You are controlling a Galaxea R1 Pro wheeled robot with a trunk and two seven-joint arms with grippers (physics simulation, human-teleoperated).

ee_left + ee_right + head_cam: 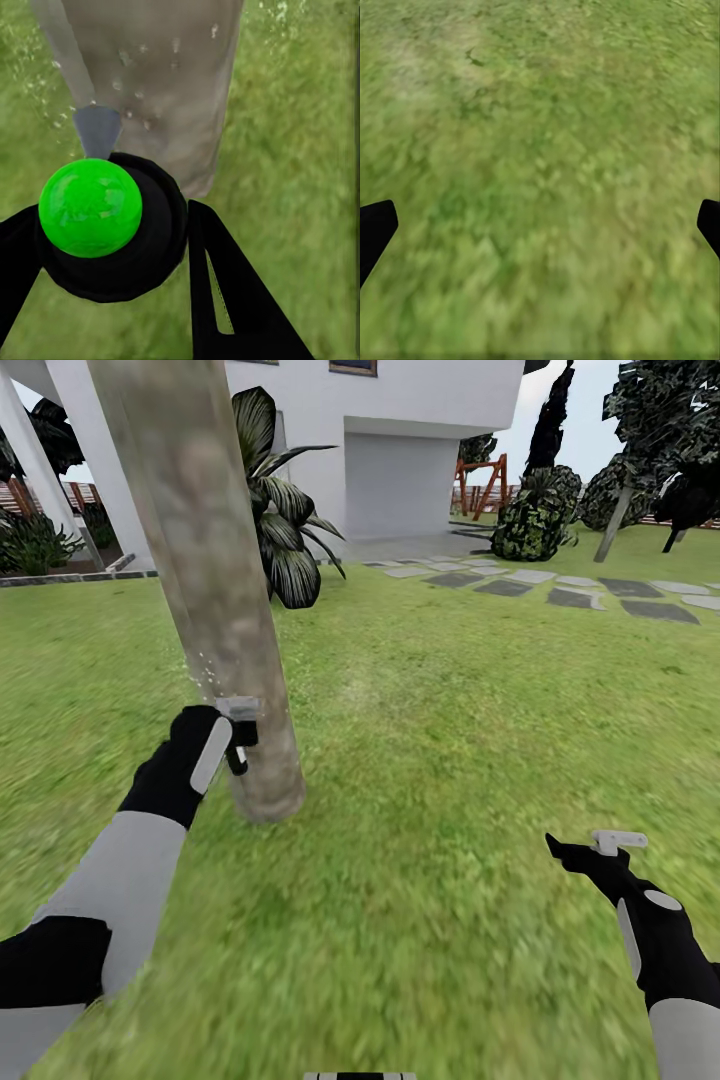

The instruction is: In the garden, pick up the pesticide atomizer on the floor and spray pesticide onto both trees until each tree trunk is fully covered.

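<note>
Head view: left hand [232, 738] grips the atomizer [240, 722] against the tree trunk [215, 600]; white specks [203, 672] on bark. Left wrist: fingers [232, 300] clamp atomizer. Right wrist: right hand [540, 225] spread wide, empty, over lawn [540, 135].

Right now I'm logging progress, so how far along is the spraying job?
Pickup is done: the left gripper holds the pesticide atomizer. In hand: it points at the tree trunk, with white pesticide specks on the bark. Left: that trunk is only sparsely speckled, and the second tree remains. The right gripper hangs open over the lawn.
</note>
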